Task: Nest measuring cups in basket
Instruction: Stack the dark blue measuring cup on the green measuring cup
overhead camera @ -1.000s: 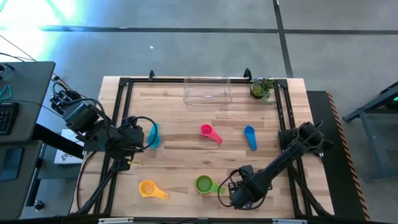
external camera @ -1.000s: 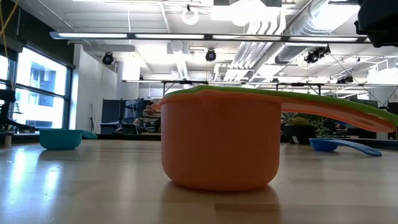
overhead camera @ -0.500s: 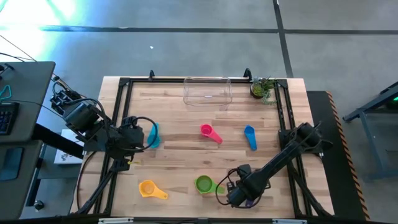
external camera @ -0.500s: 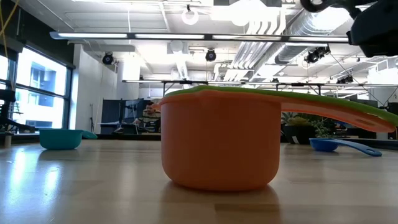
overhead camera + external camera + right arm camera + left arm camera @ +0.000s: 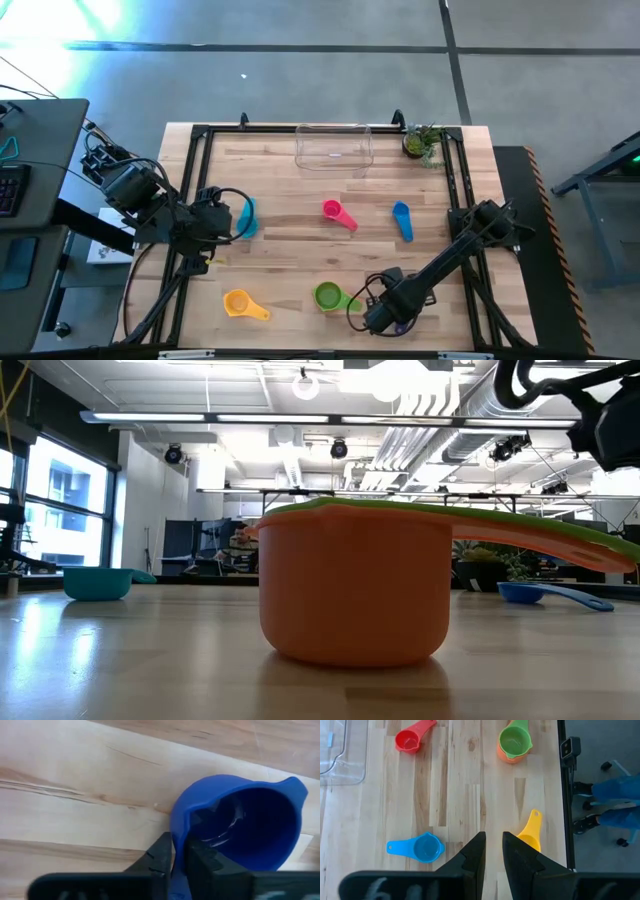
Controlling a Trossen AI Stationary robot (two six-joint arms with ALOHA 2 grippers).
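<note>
Over the last second my right gripper (image 5: 179,851) has pinched in on the wall of a deep-blue or purple plastic measuring cup (image 5: 240,822) at the table's near edge, beside the green-over-orange stacked cup (image 5: 328,296). I judge that a fresh grasp, so lifting and carrying comes next. My left gripper (image 5: 493,851) waits at the left side, fingers nearly together and empty, near the teal scoop (image 5: 247,215).

Counting from above: six cups lie open on the wood, namely teal, pink-red scoop (image 5: 336,212), light-blue scoop (image 5: 402,218), yellow scoop (image 5: 241,303), the green and orange pair, plus the one in my grip. One clear plastic rectangular basket (image 5: 334,147) sits at the far edge, with no cup in it yet. One small potted plant (image 5: 422,142) stands beside it.
</note>
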